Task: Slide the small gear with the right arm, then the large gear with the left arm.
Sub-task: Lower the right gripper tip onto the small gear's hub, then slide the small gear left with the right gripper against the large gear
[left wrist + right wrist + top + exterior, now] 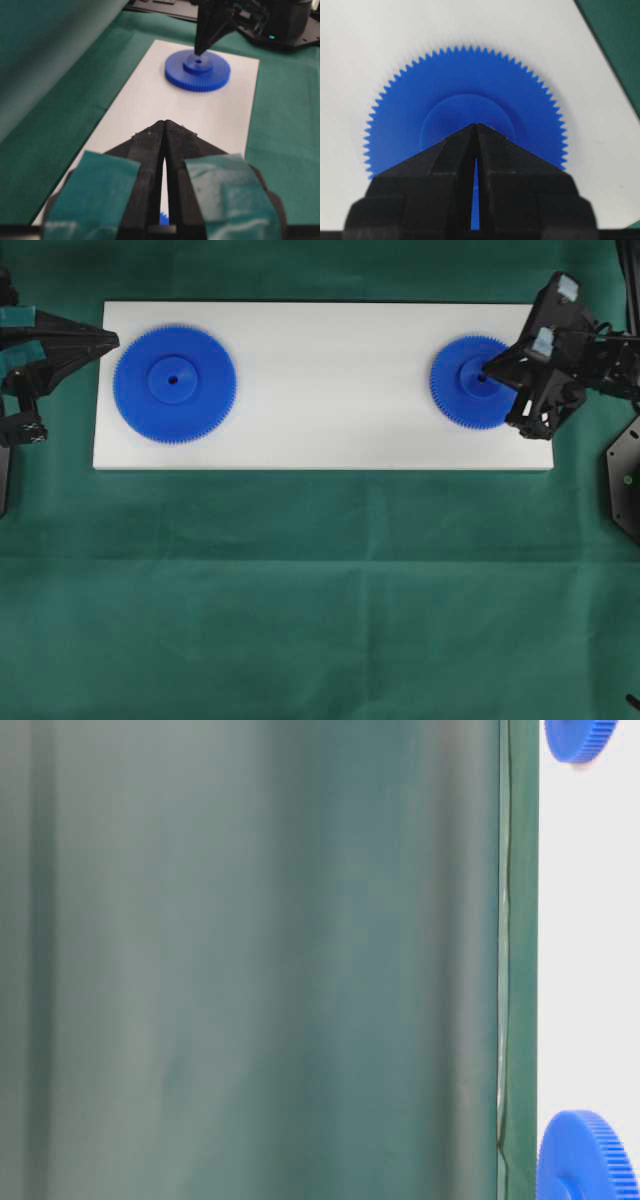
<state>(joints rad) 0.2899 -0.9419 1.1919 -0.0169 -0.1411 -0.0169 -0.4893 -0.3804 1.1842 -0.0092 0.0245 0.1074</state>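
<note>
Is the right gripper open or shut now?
Shut: the right gripper has fingers meeting at the tip, resting over the small gear hub.

The large gear (174, 384) lies flat at the overhead frame's left; the small gear (470, 382) lies flat at its right, 2 bright blue toothed discs.

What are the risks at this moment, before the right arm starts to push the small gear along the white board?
1. The right gripper, shut, sits with its tip on the hub of the small gear. Pushed from there, the tip may slip off, or tilt the gear.
2. The small gear lies near the end of the white board; a wrong direction could push it onto the green cloth.
3. The left gripper waits high up, clear of the large gear, but might nudge it if lowered early.
</note>
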